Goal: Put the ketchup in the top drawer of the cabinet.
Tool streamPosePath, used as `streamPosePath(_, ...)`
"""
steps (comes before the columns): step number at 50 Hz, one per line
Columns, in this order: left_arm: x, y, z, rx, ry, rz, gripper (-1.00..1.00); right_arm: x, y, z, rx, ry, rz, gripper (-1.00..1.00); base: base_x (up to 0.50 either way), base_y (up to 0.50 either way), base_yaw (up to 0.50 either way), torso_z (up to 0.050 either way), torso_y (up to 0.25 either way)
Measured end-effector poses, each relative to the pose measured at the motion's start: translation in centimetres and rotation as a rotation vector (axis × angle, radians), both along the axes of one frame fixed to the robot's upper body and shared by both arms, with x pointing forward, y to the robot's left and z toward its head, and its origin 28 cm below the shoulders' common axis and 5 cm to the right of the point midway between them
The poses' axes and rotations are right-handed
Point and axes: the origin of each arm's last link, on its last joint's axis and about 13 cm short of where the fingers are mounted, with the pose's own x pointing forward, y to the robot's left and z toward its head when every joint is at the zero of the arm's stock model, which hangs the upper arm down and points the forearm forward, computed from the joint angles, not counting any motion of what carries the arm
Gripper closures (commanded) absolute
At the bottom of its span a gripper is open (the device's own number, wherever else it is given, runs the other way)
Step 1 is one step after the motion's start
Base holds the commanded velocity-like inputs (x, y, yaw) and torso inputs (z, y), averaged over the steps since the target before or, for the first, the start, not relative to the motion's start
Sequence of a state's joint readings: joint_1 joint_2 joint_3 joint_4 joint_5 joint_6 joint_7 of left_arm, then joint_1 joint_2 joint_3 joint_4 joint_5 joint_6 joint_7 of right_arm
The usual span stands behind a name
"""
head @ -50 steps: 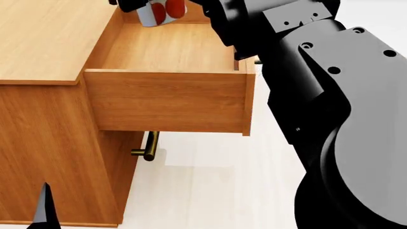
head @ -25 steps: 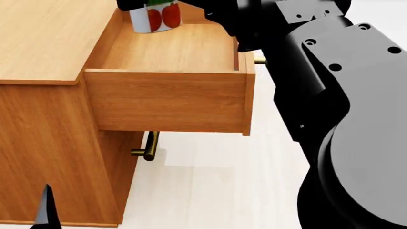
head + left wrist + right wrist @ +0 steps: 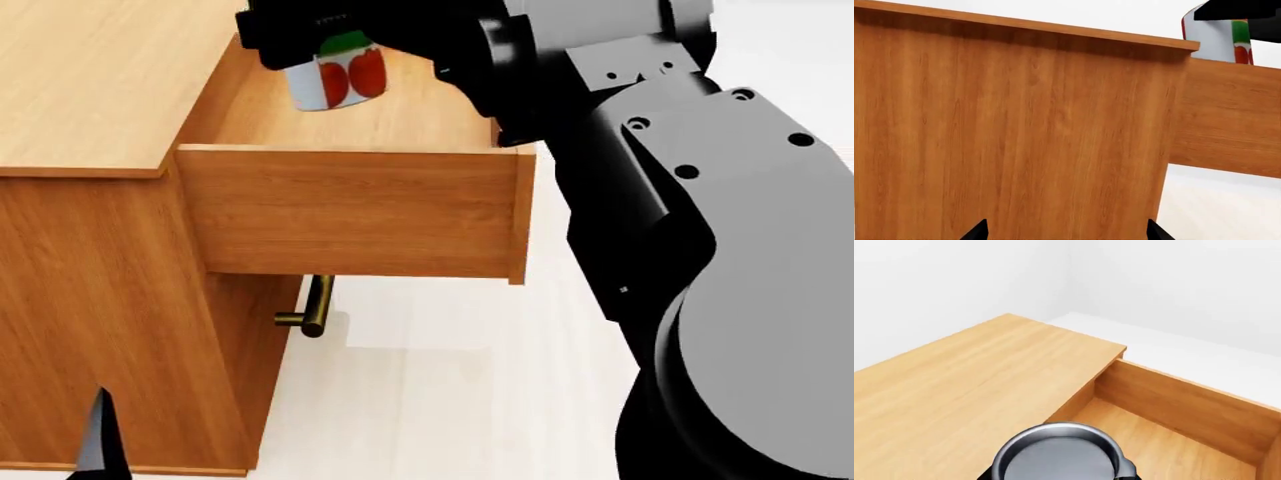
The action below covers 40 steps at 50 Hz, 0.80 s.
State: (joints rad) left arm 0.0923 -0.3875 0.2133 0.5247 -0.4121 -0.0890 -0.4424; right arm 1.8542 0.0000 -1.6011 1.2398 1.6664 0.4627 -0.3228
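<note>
White floor (image 3: 441, 400) under the cabinet (image 3: 107, 280); right gripper (image 3: 314, 40) pinches the red-labelled ketchup (image 3: 340, 80) over the open top drawer (image 3: 354, 205). Only the right wrist view shows its silver lid (image 3: 1057, 457). Left gripper (image 3: 1064, 232) spread.

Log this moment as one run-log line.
right gripper: shut on ketchup | ketchup: above open top drawer | left gripper: open, idle

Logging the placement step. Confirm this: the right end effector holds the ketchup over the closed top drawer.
Wrong on one count: the top drawer is pulled open, as the head view shows. The right end effector does hold the ketchup over it.
</note>
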Motion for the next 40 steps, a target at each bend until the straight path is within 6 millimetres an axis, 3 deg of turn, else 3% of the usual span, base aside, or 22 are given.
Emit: streamPosePath(40, -0.2, 0.2, 0.1, 0.003, 0.0, 0.012, -1.0, 0.5, -0.2, -2.0, -0.027, 0.02, -0.006, 1.0, 0.0, 0.0, 0.0, 0.0, 0.0)
